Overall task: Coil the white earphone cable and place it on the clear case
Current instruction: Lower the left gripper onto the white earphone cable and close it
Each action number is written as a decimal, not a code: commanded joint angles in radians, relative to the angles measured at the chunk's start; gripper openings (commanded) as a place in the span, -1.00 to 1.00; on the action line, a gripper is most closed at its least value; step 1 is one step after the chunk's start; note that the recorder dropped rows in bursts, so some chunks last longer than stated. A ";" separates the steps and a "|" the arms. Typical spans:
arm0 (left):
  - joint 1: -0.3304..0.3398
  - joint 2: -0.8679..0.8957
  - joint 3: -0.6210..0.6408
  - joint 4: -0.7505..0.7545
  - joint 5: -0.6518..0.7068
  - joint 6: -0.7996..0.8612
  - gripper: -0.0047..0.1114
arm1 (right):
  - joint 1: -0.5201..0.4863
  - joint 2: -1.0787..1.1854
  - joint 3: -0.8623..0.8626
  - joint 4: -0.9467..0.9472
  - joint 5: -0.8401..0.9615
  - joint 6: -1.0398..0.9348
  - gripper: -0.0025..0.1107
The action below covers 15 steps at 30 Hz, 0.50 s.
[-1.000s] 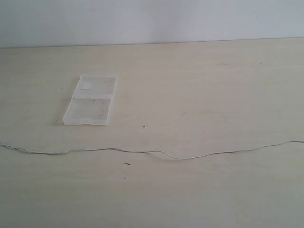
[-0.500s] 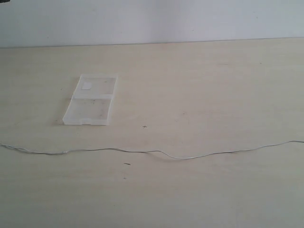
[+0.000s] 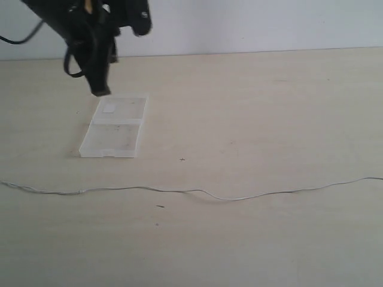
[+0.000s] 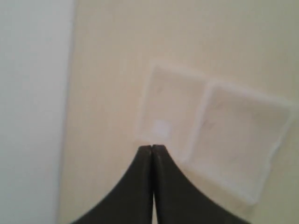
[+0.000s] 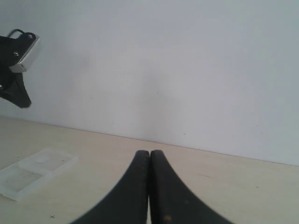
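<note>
Nearest the exterior camera, the white earphone cable (image 3: 197, 191) lies uncoiled on the table (image 3: 269, 119), its long axis running side to side in shallow waves from one edge of the view to the other. Well apart from it, farther back on the left, the clear case (image 3: 112, 139) lies open and flat, its two halves in line and pointing away from the camera; the far half carries a small white sticker (image 3: 109, 108), the near half only faint smudges. The left gripper (image 3: 100, 91) hangs well above the case's far edge, fingers pressed together on nothing. The right gripper (image 5: 149, 153), raised and facing the wall (image 3: 269, 24), is likewise closed and empty.
</note>
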 commanded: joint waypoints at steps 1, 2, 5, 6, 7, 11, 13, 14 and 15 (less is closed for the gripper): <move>-0.057 0.052 -0.053 -0.297 0.073 0.202 -0.92 | -0.005 -0.007 0.004 -0.005 -0.009 -0.009 -0.96; -0.072 0.063 -0.053 -0.302 0.084 0.202 -0.91 | -0.005 -0.007 0.004 -0.005 -0.009 -0.009 -0.96; -0.127 0.109 -0.053 -0.302 0.142 0.202 -0.75 | -0.005 -0.007 0.004 -0.005 -0.009 -0.009 -0.96; -0.147 0.123 -0.053 -0.302 0.162 0.202 -0.64 | -0.005 -0.007 0.004 -0.005 -0.009 -0.009 -0.96; -0.167 0.135 -0.053 -0.298 0.169 0.202 -0.52 | -0.005 -0.007 0.004 -0.002 -0.009 -0.009 -0.96; -0.224 0.154 -0.053 -0.283 0.144 0.200 -0.15 | -0.005 -0.007 0.004 -0.002 -0.009 -0.009 -0.96; -0.245 0.163 -0.053 -0.295 0.119 0.170 -0.07 | -0.005 -0.007 0.004 -0.002 -0.009 -0.009 -0.96; -0.251 0.167 -0.053 -0.303 0.112 0.157 -0.05 | -0.005 -0.007 0.004 -0.002 -0.009 -0.009 -0.96; -0.261 0.173 -0.053 -0.308 0.104 0.146 -0.05 | -0.005 -0.007 0.004 -0.002 -0.009 -0.009 -0.96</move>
